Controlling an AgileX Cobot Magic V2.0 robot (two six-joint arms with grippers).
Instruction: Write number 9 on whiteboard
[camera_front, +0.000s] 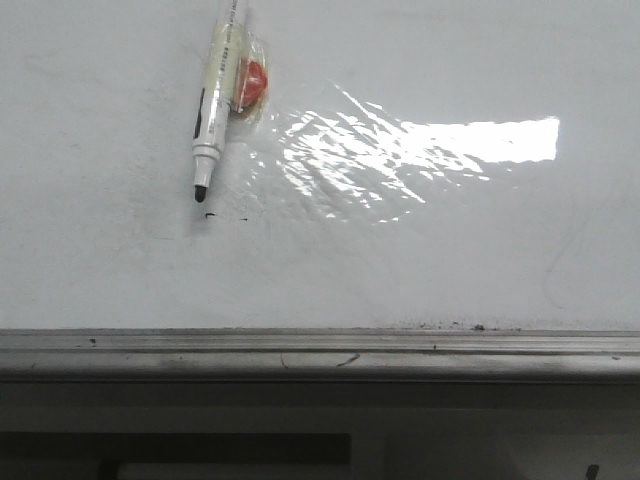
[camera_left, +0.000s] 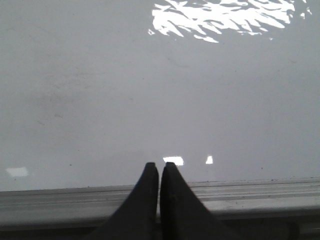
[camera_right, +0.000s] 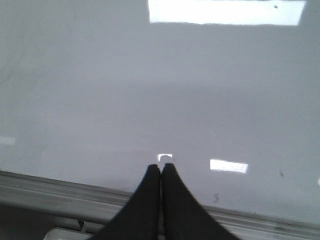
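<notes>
no 9 shows yet on the whiteboard (camera_front: 420, 260); the marker (camera_front: 212, 110) hangs there, tip down. both hands, left hand (camera_left: 159, 167) and right hand (camera_right: 160, 169), are pinched closed on nothing. part one before, seemingly, taking the marker's barrel.

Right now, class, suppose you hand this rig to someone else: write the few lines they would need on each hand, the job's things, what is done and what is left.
Left hand: shut, holding nothing, low near the tray rail.
Right hand: shut, holding nothing, also low by the rail.
Whiteboard: glossy, with a bright glare patch. No number 9 is on it; only tiny dark specks near the pen tip.
Marker: uncapped, tip down, against the board's upper left in the front view, with a red piece beside it. What holds it is that red piece, taped to the barrel.
Done: nothing written.
Left: write the whole 9.
</notes>
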